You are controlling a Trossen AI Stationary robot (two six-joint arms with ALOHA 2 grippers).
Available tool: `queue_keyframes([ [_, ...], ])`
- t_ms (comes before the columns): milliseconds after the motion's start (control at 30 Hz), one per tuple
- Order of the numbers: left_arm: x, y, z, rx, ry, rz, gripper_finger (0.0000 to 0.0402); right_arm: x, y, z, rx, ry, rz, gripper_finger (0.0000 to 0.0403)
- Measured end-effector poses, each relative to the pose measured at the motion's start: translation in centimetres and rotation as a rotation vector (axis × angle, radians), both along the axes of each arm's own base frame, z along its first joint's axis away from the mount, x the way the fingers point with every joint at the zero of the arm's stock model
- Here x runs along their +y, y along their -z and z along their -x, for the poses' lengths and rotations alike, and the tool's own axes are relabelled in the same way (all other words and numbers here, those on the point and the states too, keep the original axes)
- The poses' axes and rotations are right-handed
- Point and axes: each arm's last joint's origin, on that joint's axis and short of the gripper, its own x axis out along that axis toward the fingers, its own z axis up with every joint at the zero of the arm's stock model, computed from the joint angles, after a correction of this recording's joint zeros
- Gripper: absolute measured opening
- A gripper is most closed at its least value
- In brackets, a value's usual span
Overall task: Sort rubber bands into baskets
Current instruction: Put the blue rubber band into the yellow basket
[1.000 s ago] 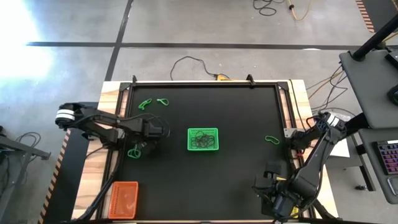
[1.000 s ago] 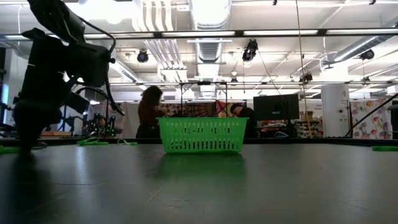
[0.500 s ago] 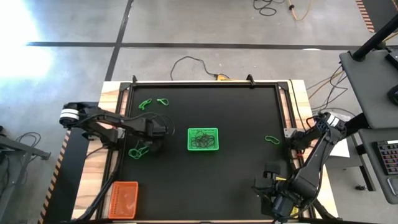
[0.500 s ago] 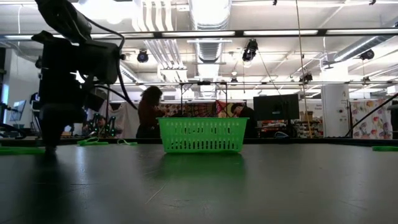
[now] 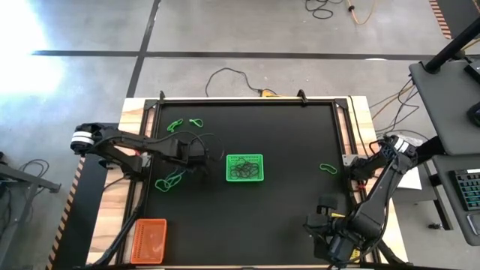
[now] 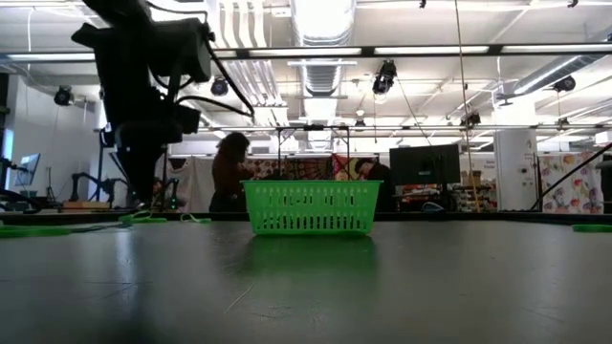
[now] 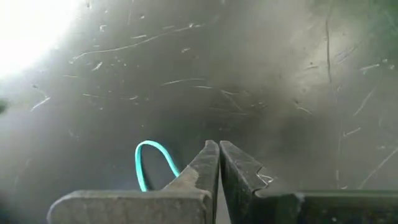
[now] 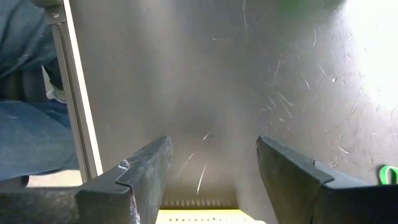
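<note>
Nothing was pinched in the left hand [image 7: 218, 163].

A teal loop lay beside the pressed-together fingers [image 7: 200, 171], on the dark worktop [image 5: 285, 142]. That left hand [image 5: 196, 152] hung at nine o'clock of the green basket [image 5: 244, 168], which sat mid-worktop with bands inside. More green bands lay loose: one [image 5: 171, 180] at seven o'clock of the hand, two [image 5: 184, 124] near the far left corner, one [image 5: 328, 168] at three o'clock of the basket. The orange basket [image 5: 148, 241] stood at the near left edge. The right hand [image 8: 211, 177] waited, spread, over the near right corner.
</note>
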Motion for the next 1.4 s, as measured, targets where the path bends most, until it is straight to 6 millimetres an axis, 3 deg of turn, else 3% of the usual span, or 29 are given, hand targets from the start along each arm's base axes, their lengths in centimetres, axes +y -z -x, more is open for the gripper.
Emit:
queue_keyframes([
  [167,0.0,-0.7,0.1,0.03,-0.004,0.001,0.0,0.0,0.0,0.0,-0.003,0.01,-0.007,0.0228],
  [367,-0.1,0.3,1.1,0.076,-0.048,0.027,0.0018,0.1,0.0,-0.1,-0.014,0.028,-0.019,0.0227],
  [633,0.1,1.2,0.9,-0.001,-0.104,-0.051,0.0139,0.0,-0.1,-0.2,-0.05,0.013,0.017,0.0226],
  [833,0.6,2.9,2.7,0.045,-0.246,-0.057,0.0233,0.1,-0.1,-0.2,-0.051,0.003,0.02,0.0226],
  [967,0.7,3.9,3.7,0.054,-0.316,-0.065,0.0267,0.1,-0.1,-0.2,-0.048,-0.031,0.033,0.0226],
  [1167,0.7,4.7,4.4,0.051,-0.355,-0.055,0.0248,0.0,-0.1,-0.3,-0.064,-0.058,0.061,0.0226],
  [1400,0.6,4.8,4.2,0.036,-0.33,-0.026,0.0133,0.0,-0.1,-0.3,-0.064,-0.058,0.062,0.0226],
])
